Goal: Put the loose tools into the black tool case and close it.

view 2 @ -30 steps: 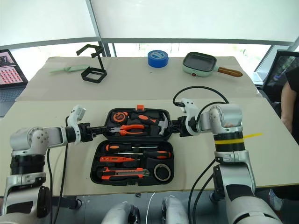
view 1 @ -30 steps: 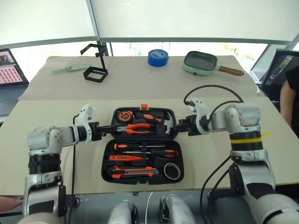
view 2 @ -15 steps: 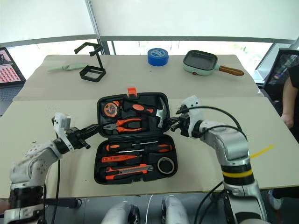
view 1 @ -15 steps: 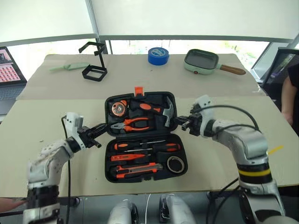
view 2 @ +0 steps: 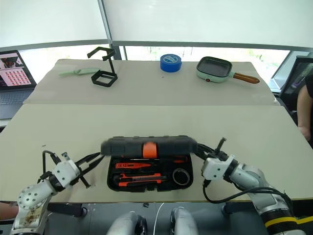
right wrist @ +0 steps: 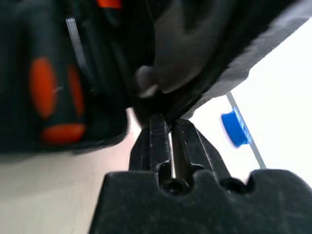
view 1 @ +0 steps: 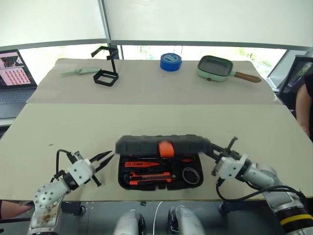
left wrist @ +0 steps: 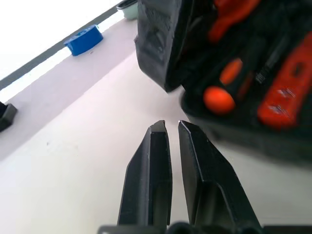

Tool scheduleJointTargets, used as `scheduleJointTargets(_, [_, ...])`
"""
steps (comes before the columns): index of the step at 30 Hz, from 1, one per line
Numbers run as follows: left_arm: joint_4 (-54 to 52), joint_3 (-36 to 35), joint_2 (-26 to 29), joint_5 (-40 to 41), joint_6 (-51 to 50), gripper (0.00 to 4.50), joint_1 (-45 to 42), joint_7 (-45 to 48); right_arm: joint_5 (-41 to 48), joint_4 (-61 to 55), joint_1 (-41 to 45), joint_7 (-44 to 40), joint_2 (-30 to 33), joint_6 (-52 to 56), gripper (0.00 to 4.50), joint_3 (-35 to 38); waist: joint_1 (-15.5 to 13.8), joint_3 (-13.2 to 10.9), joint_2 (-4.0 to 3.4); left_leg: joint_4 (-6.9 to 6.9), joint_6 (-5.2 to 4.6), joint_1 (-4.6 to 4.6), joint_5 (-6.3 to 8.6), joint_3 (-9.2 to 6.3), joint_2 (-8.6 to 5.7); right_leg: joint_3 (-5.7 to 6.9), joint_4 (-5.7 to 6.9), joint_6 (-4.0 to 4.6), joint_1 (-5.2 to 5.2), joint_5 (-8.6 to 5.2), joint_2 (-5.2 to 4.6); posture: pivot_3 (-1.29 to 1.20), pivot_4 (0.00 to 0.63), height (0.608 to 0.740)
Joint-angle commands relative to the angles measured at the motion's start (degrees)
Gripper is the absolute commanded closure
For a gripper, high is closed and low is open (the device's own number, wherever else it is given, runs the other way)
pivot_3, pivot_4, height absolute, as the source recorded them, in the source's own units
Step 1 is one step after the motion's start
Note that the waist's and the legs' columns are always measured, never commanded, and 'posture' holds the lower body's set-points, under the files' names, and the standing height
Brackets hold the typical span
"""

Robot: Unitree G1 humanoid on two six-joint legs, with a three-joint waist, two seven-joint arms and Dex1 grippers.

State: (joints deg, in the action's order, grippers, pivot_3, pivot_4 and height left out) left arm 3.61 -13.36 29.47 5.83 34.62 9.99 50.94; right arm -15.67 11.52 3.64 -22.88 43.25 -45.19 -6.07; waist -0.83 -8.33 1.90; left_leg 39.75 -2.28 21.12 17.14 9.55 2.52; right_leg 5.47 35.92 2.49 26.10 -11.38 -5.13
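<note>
The black tool case (view 1: pixel 161 161) is seen near the front edge of the bench (view 1: pixel 156 117), w/ its lid (view 1: pixel 164 145) raised partway over the base & the orange latch (view 1: pixel 166 149) at the lid's front rim. Inside the base, under the lid, black-and-orange screwdrivers (view 1: pixel 146 164), the orange-black utility knife (view 1: pixel 149 177) & the small dark grey tape roll (view 1: pixel 191 175) are seen in their recesses.

The left end effector (view 1: pixel 103 156) is held just beside the case's left end, apart from it; its fingers (left wrist: pixel 156 165) are shown nearly together w/ a narrow gap, nothing pinched. The right end effector (view 1: pixel 215 150) is placed at the lid's right end, fingers (right wrist: pixel 163 141) pressed almost together against the lid's edge; a grip on it cannot be told.

Well behind the case, at the bench's far side: blue tape roll (view 1: pixel 170 61), black wire-frame stand (view 1: pixel 107 68), small green pan (view 1: pixel 217 68). A laptop (view 1: pixel 14 73) is seen far left of the case.
</note>
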Motion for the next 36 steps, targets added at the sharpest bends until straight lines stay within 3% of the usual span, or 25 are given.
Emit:
scheduleJointTargets(1, [3.28,-0.19,3.14,1.59,4.88,2.47,4.03,0.99,-3.17,5.69,-2.05,2.23,1.81,-5.11,2.74,0.53,0.12,0.00,0.00,0.00,-0.07,0.06,0.03,0.01,0.00,0.02,0.00,0.03,0.04,-0.02,-0.02,0.00,0.150,0.740])
scheduleJointTargets(4, [4.97,-1.64,5.05,5.38,0.47,1.45,5.13,0.39,-1.84,6.18,-2.63,2.80,2.75,-4.83,1.80,2.16,0.40,0.09,-0.14,0.00,-0.68,0.02,-0.17,0.10,0.05,-0.06,0.03,-0.14,0.04,0.07,-0.05,0.00,0.150,0.740])
scheduleJointTargets(7, [6.35,-2.85,7.07,7.77,-4.26,1.45,2.71,-0.44,6.23,3.73,-5.99,-1.67,4.81,-0.09,1.80,3.84,0.18,0.09,-0.16,-0.01,-0.65,0.00,-0.19,0.09,0.10,-0.01,0.03,-0.16,0.05,0.08,-0.02,0.00,0.150,0.740])
scheduleJointTargets(8, [6.14,-2.57,7.78,9.13,-6.79,1.42,1.61,0.16,9.88,2.40,-7.63,-4.14,5.74,2.12,2.03,4.24,0.08,0.09,-0.17,-0.02,-0.66,0.01,-0.19,0.05,0.10,0.00,0.03,-0.17,0.04,0.09,-0.02,0.00,0.150,0.740])
scheduleJointTargets(11, [5.58,-0.66,9.34,10.65,-13.33,2.20,-3.38,1.21,22.84,-4.40,-13.18,-11.57,8.07,9.84,2.88,5.62,-0.52,0.08,-0.17,0.01,-0.66,0.04,-0.21,0.01,0.11,0.09,0.03,-0.17,0.01,0.08,-0.04,0.00,0.150,0.740])
scheduleJointTargets(15, [3.68,2.70,10.27,11.56,-22.17,3.71,-11.17,2.51,37.16,-16.92,-20.39,-20.22,11.52,21.46,4.27,8.35,-0.48,0.08,-0.17,0.02,-0.74,0.07,-0.20,-0.01,0.11,0.08,-0.01,-0.33,-0.05,0.19,-0.05,0.00,0.150,0.740])
scheduleJointTargets(17, [3.91,4.39,10.17,11.89,-25.25,4.44,-14.50,3.87,40.31,-22.51,-23.98,-23.52,13.29,26.21,4.50,8.77,-0.17,0.08,-0.17,0.02,-0.76,0.07,-0.19,0.00,0.11,0.06,-0.02,-0.35,-0.05,0.20,-0.04,0.00,0.150,0.740])
scheduleJointTargets(24, [7.02,11.41,9.05,11.19,-37.72,4.44,-25.64,7.77,39.84,-34.46,-26.42,-26.14,12.34,40.42,4.50,3.79,0.05,0.06,-0.09,0.02,-0.68,0.10,-0.22,0.01,0.17,0.07,-0.03,-0.35,0.01,0.20,0.11,0.00,0.150,0.740])
scheduleJointTargets(29, [15.78,17.92,6.11,7.94,-39.43,4.44,-35.71,13.06,34.05,-35.68,-14.41,-25.02,4.75,45.66,4.50,-4.10,0.10,-0.02,0.15,0.14,-0.60,0.13,-0.29,-0.01,0.15,0.11,0.00,-0.35,0.01,0.21,0.50,0.00,0.150,0.740])
scheduleJointTargets(36, [16.84,17.25,8.10,7.44,-39.22,4.44,-32.71,17.45,26.44,-28.40,-1.77,-23.04,-2.28,47.15,4.50,-5.94,0.71,-0.02,0.16,0.14,-0.17,0.22,-0.54,0.03,0.15,-0.03,0.03,-0.28,0.13,0.19,0.70,0.00,0.150,0.740])
